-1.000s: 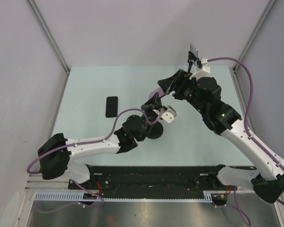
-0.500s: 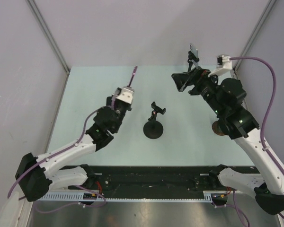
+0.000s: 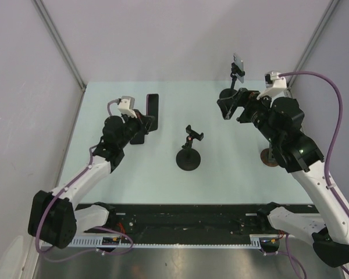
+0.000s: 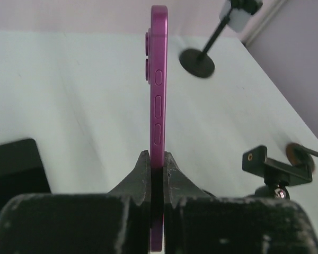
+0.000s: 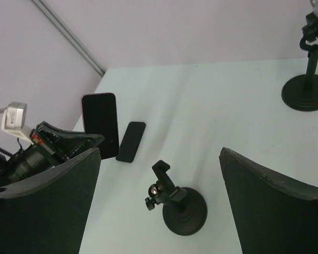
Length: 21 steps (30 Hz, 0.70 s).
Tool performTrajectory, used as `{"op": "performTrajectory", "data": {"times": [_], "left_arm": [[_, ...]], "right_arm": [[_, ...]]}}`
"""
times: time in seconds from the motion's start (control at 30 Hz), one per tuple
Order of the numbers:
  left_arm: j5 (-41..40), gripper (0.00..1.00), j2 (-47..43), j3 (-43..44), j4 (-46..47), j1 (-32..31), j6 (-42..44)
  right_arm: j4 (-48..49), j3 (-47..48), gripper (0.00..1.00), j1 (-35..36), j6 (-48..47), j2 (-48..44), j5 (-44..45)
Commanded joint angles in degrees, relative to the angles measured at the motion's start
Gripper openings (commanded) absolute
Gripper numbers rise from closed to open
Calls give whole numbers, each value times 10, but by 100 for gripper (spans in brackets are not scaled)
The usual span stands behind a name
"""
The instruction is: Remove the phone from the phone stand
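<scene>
A flat black handset [image 5: 131,141] on the pale table [image 3: 232,170], a second stand [image 5: 306,93] at its far edge

Phone [image 4: 159,106] with magenta edge and dark screen, off the stand, upright above the table's left side, lower end pinched in the left gripper [image 4: 158,165], black phone stand [image 3: 189,154] on round base, mid-table, clamp bare, well apart.

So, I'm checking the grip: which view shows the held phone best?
Left wrist: the held phone stands edge-on, close, clamped in the left gripper. Top external shows it small; right wrist shows its dark face, farther off.
</scene>
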Motion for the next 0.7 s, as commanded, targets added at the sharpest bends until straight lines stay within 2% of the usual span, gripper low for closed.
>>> {"op": "performTrajectory", "data": {"times": [0.0, 0.2, 0.47, 0.67], "left_arm": [[122, 1, 62, 22, 25, 30, -126], [189, 0, 172, 42, 25, 72, -201], [184, 1, 316, 104, 25, 85, -212], [182, 0, 385, 127, 24, 99, -222]], "right_arm": [[-29, 7, 100, -2, -23, 9, -29], [-50, -3, 100, -2, -36, 15, -26], [-91, -12, 100, -2, -35, 25, -31], [-113, -12, 100, -2, -32, 21, -25]]}}
